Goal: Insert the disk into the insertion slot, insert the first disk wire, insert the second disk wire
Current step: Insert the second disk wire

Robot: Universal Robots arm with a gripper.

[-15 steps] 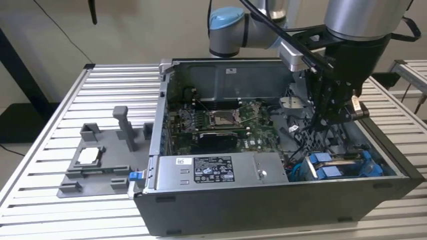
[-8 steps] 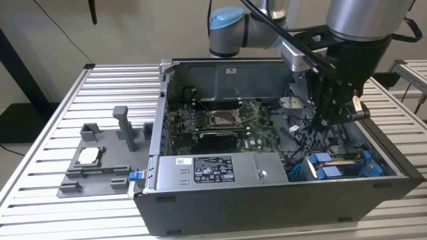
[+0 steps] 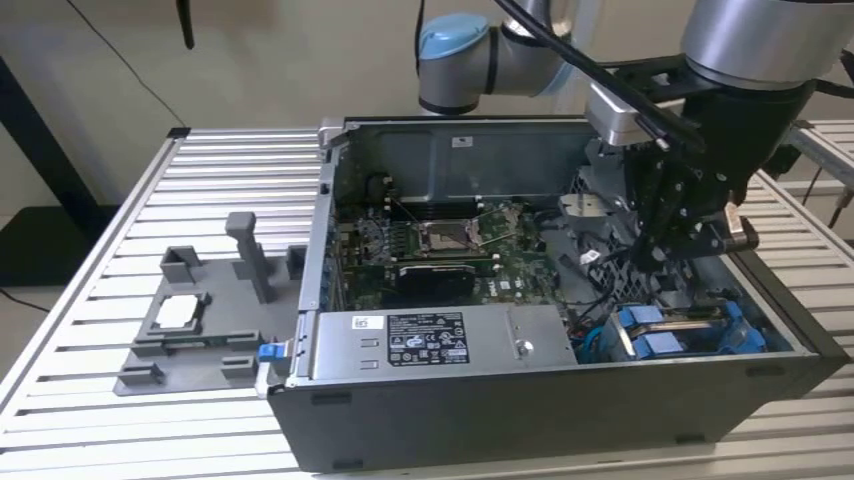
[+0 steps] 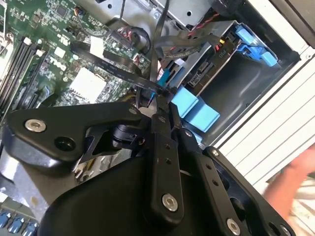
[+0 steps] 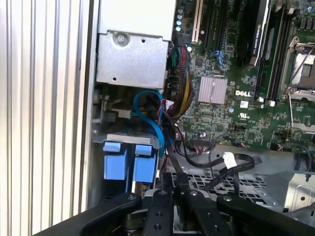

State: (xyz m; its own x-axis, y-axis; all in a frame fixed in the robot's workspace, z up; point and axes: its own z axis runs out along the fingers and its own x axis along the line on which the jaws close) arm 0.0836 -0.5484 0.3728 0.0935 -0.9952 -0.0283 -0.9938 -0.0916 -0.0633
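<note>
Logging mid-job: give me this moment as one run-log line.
gripper: shut on black wire | place: inside computer case, near insertion slot | person's hand outside case

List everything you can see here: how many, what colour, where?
computer case: one, grey, open on the table
table: one, silver slats, under everything
circuit board: one, green, inside the case
silver box: one, inside the case
insertion slot: one, grey with blue tabs, case corner
fixture: one, grey, beside the case
black wire: one, in the claw
hand: one, blurred, outside the case
robot arm: one, silver, above the case
claw: one, black, closed on the black wire
</note>
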